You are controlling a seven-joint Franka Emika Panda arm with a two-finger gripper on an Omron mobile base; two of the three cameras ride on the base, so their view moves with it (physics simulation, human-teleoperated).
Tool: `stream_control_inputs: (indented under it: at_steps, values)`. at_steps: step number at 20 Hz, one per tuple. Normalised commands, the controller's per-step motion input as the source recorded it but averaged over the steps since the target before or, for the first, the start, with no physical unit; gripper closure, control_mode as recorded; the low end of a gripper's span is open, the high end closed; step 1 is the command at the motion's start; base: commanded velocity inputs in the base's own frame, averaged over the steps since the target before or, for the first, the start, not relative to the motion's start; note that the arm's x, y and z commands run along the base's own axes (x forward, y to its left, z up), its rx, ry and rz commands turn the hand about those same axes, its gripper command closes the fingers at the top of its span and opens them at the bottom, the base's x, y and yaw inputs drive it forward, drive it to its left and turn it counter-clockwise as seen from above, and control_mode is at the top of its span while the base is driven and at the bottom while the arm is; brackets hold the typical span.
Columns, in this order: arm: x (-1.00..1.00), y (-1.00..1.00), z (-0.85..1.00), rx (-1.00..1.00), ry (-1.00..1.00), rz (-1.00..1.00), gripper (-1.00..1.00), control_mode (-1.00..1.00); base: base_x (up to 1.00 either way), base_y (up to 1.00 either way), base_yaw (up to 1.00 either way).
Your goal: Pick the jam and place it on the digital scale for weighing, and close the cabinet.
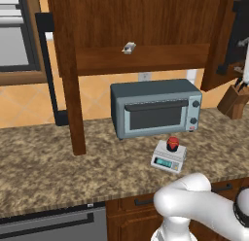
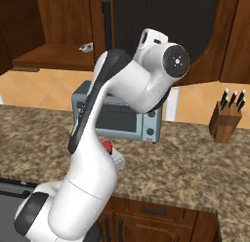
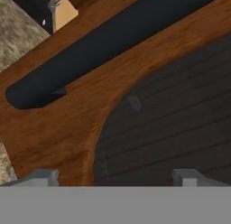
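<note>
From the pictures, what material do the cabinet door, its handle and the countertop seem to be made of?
The cabinet door looks like dark-brown varnished wood: streaked grain, slight sheen. Its arched inset panel is darker, matte, with ridged lines; material unclear. The handle seems black metal or plastic: smooth, uniform, no grain. The countertop looks like polished granite: brown and grey speckles.

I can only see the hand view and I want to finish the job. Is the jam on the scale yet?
Observer: Yes, the jam sits on the digital scale, in front of the toaster oven.
Operator: Is the cabinet shut?
Observer: No, the cabinet is open; its left door stands out over the counter.
Operator: Anything inside?
Observer: A small grey-white box on the shelf.
</note>
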Motion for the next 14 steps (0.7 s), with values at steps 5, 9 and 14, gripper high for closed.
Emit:
stream_control_inputs:
  at_steps: [5, 9, 14]
  values:
    - [1.0, 0.08, -0.14, -0.09, 0.09, -0.11, -1.0, -1.0, 0.0, 0.0, 0.0]
    - [1.0, 0.0, -0.28, -0.03, 0.04, 0.0, -1.0, -1.0, 0.0, 0.0, 0.0]
    - [0.97, -0.01, -0.35, -0.01, 0.0, 0.0, -1.0, -1.0, 0.0, 0.0, 0.0]
